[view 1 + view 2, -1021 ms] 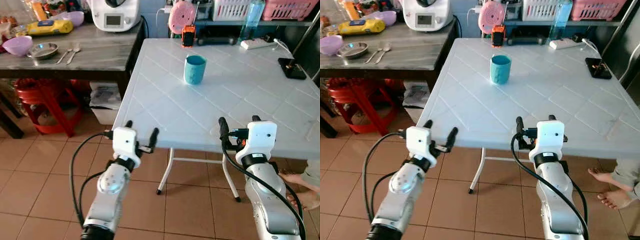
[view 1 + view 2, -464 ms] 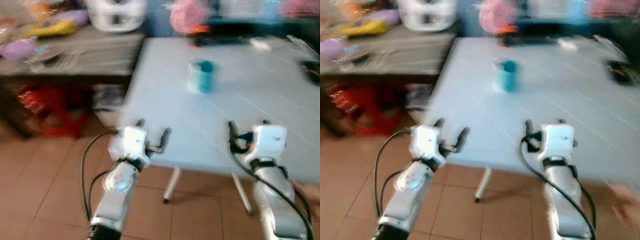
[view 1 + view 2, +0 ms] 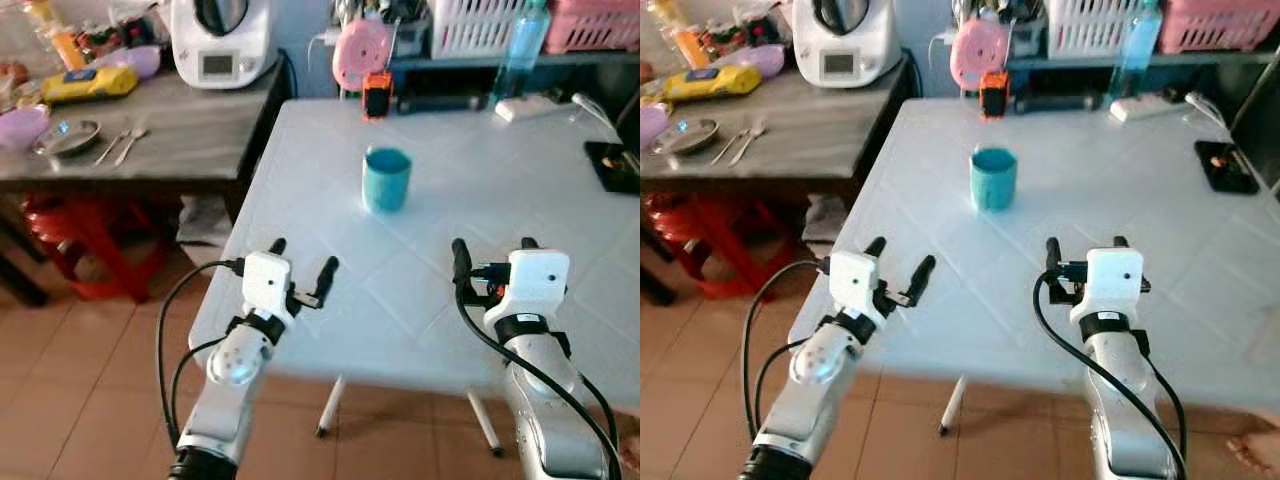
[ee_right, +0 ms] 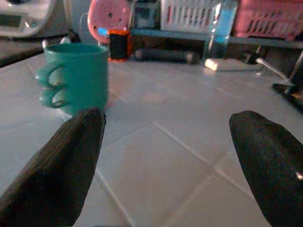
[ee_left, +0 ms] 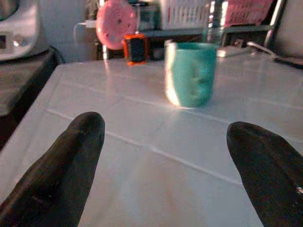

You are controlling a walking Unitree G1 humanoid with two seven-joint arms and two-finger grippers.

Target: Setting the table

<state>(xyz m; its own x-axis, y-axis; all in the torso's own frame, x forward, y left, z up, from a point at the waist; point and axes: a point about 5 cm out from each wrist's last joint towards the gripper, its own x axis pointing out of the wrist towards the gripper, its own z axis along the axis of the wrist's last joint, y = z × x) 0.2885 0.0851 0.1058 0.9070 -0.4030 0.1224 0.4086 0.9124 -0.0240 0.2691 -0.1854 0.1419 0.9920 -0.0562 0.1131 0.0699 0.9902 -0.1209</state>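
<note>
Cup (image 3: 386, 179) in teal stands upright on the white surface (image 3: 560, 160), toward its far-left part, well in from the edges, handle bumps showing in the right wrist view. Both arms hover over the near edge: left gripper (image 3: 301, 272) near the near-left corner, fingers spread and empty; right gripper (image 3: 490, 258) further along that edge, also spread wide, grasping nothing. Beyond the surface's left edge, a grey counter (image 3: 190, 110) carries a metal plate (image 3: 69, 137), spoons (image 3: 121, 145) and a purple bowl (image 3: 20, 125).

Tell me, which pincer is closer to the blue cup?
Right, though barely. The left pincer hangs open left of the blue cup, near the table edge; the right pincer hangs open closer, to the right.
</note>
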